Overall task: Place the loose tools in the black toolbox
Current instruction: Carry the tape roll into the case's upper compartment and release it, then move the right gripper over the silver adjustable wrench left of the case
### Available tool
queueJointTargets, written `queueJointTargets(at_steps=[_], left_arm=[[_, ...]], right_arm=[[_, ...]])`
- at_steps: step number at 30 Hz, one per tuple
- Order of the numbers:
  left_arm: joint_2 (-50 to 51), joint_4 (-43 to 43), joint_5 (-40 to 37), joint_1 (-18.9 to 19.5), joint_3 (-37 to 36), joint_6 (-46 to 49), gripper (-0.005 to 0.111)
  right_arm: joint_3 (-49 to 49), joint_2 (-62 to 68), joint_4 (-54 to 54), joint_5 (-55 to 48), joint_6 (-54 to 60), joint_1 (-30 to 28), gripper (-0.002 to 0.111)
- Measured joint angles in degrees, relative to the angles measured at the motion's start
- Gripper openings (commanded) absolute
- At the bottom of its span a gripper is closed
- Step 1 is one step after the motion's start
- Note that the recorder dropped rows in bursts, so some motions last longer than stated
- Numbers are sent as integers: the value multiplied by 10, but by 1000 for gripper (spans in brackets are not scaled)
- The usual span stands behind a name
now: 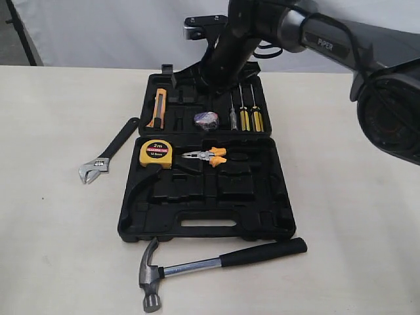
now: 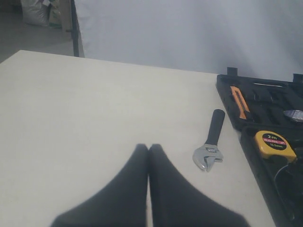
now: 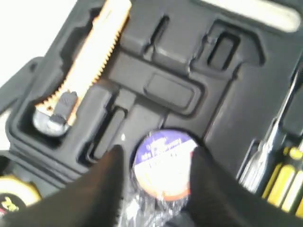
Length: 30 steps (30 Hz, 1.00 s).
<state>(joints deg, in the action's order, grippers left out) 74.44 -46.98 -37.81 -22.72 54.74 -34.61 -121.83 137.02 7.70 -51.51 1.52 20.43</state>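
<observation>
The black toolbox [image 1: 203, 226] lies open on the table, both halves flat. The purple-blue tape roll [image 3: 163, 161] in clear wrap rests in a recess of the far half, also visible as the roll [image 1: 207, 119] in the exterior view. My right gripper [image 3: 158, 158] hovers open over it, one finger on each side, with a gap on one side. The black-handled wrench [image 1: 108, 154] lies on the table left of the box. The claw hammer [image 1: 216, 262] lies in front of the box. My left gripper [image 2: 148, 147] is shut and empty, short of the wrench [image 2: 211, 142].
In the near half sit a yellow tape measure [image 1: 157, 153] and orange-handled pliers [image 1: 207, 157]. The far half holds an orange utility knife [image 1: 158, 108] and yellow-handled screwdrivers [image 1: 246, 118]. The right arm [image 1: 328, 39] reaches over the box from the right.
</observation>
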Motion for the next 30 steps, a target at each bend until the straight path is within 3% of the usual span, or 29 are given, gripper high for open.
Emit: queueJointTargets(at_steps=[8, 18, 20, 21, 23, 26, 30], left_arm=[[0, 0, 0, 0, 0, 0, 1], [0, 0, 0, 0, 0, 0, 1], [0, 0, 0, 0, 0, 0, 1], [0, 0, 0, 0, 0, 0, 1], [0, 0, 0, 0, 0, 0, 1], [0, 0, 0, 0, 0, 0, 1], [0, 0, 0, 0, 0, 0, 1]], right_arm=[[0, 48, 1, -23, 0, 0, 53], [-51, 1, 4, -38, 10, 24, 54], [-66, 1, 5, -28, 15, 61, 41], [-68, 7, 6, -21, 16, 76, 18], [-76, 30, 11, 5, 38, 120, 1], [-111, 84, 17, 13, 88, 178, 0], [-178, 139, 17, 31, 96, 198, 0]])
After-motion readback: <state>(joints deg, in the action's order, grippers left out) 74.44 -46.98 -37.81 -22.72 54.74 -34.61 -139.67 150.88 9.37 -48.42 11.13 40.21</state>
